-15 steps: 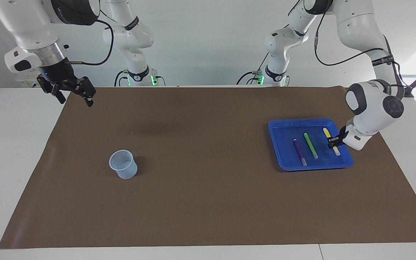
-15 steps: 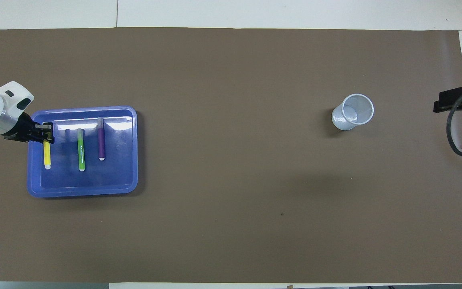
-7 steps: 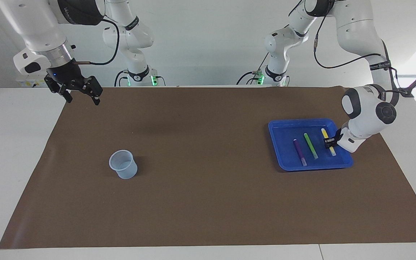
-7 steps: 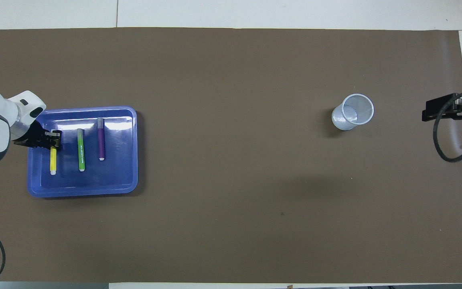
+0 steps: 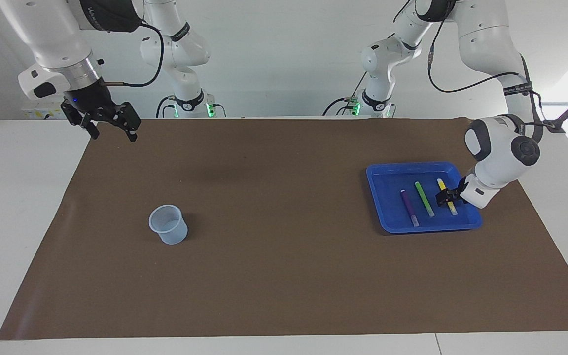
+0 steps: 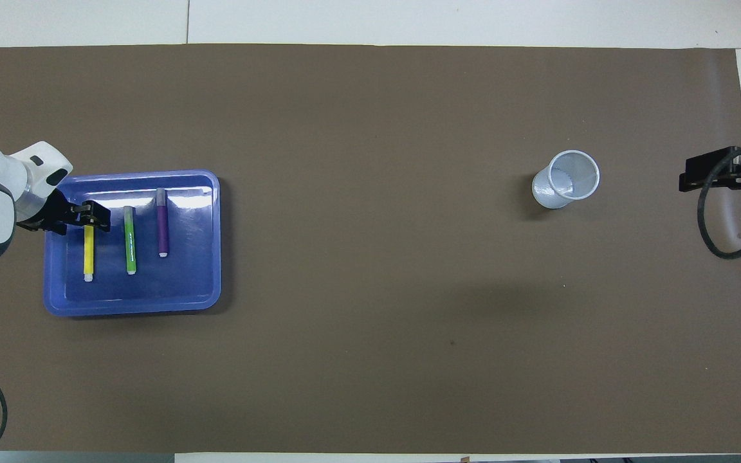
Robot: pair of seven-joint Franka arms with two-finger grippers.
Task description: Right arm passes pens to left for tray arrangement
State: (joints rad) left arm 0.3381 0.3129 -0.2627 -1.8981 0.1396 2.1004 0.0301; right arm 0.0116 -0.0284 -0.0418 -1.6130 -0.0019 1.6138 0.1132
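I have all three pens lying side by side in the tray [image 5: 377,197], toward the left arm's end of the table: purple pen [image 5: 409,207], green pen [image 5: 424,199] and yellow pen [image 5: 446,197].

My left gripper [image 5: 444,197] is low in the tray at the yellow pen, towards one end of it. The fingers look parted on either side of the barrel, but I cannot tell whether they touch it.

The right gripper [image 5: 111,125] waits in the air over the mat's edge at its own end, fingers spread and holding nothing. The cup [image 5: 168,224] stands well apart from everything.

As I judge it, the arrangement is as good as done, and the risk lies in backing out. If a finger catches the yellow pen as I lift, the pen could skew or roll against the green one. A sideways retreat could knock the tray's rim and shift the tray, since the wrist sits right at that edge. I would go straight up first.
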